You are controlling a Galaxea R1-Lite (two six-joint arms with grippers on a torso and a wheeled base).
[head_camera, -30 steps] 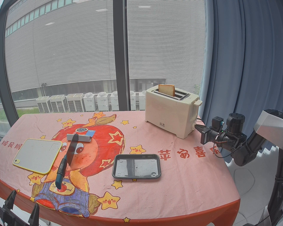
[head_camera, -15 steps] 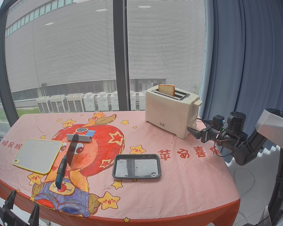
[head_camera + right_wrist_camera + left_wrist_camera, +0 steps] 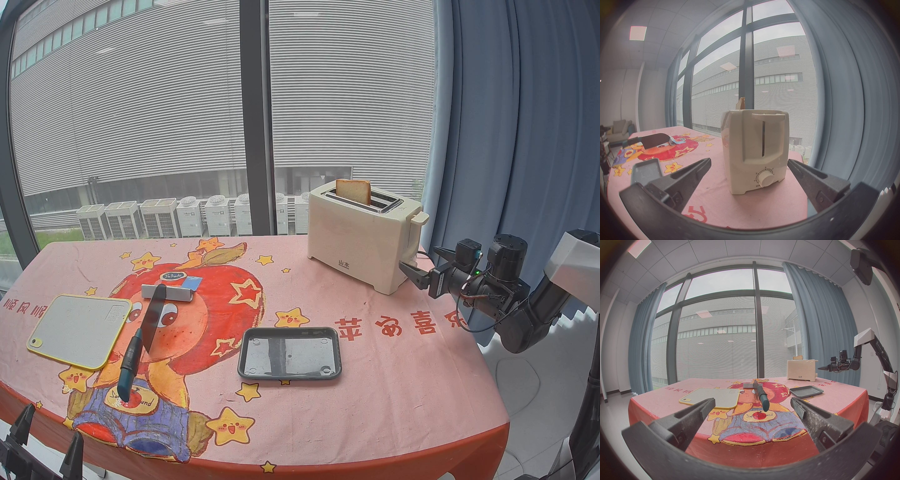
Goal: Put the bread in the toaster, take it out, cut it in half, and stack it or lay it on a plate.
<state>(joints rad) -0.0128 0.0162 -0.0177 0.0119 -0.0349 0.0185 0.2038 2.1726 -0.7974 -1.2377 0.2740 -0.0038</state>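
Head: above the worktop's (image 3: 400, 375) near edge, looking down.
Left wrist: low, off the near edge.
Right wrist: close to the toaster (image 3: 756, 150).
Shared: toaster.

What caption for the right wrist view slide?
Open right gripper faces the lever end of the toaster, bread sticking up from its top.

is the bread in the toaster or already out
In. The bread stands in a slot of the toaster, its top poking above the rim.

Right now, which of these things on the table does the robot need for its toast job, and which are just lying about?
Needed for the job: bread slice, toaster, knife, cutting board, black tray.

Just lying about: grey block at the knife's tip, cartoon tablecloth, blue curtain.
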